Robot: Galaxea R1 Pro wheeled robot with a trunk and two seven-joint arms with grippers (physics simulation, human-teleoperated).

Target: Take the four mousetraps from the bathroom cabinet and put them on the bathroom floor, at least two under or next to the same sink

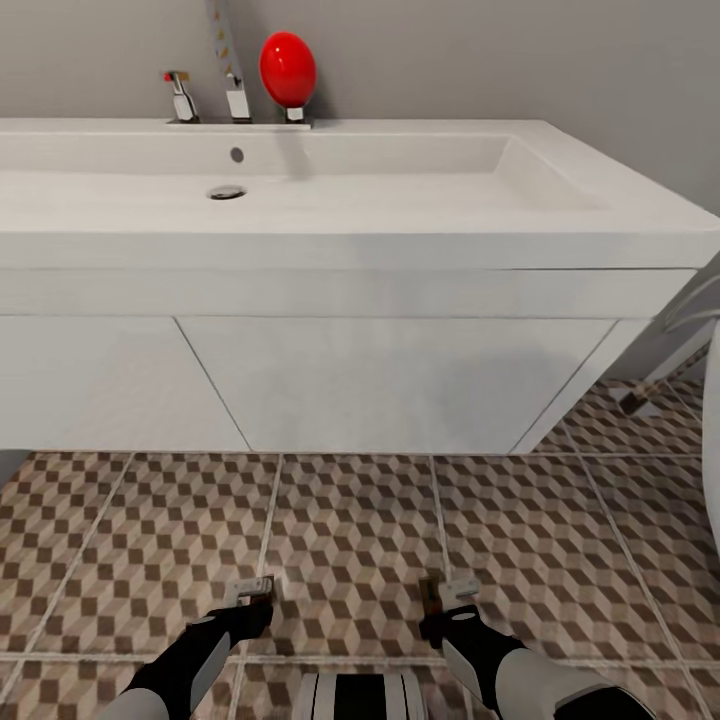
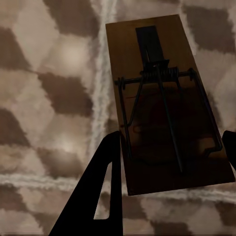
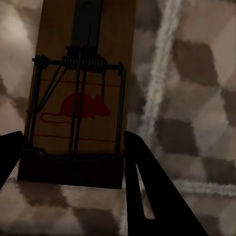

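So the left gripper [image 1: 250,598] sits low over the floor [image 1: 350,530], in front of the sink [image 1: 400,215]. From the head view you can barely see what's in it, just a pale sliver at the fingertips. The left wrist view sorts that out: a trap [image 2: 167,103] sits between the two dark fingers [image 2: 101,196], its board pinched at the near end, wire bar and spring on top. It's in shadow, so any print on the wood is hard to read. One finger is mostly cut off at the frame edge.

In the middle, the sink's drain [image 1: 227,192] and faucet [image 1: 236,90] are clear, plus a red egg-shaped thing [image 1: 288,68] on the back ledge.

The right gripper [image 1: 448,598] is also low over the tiles, pinching a second trap [image 3: 81,93]. The right wrist view shows a red mouse print under the wires. Its far end runs out of frame.

Can't tell if either trap touches the floor.
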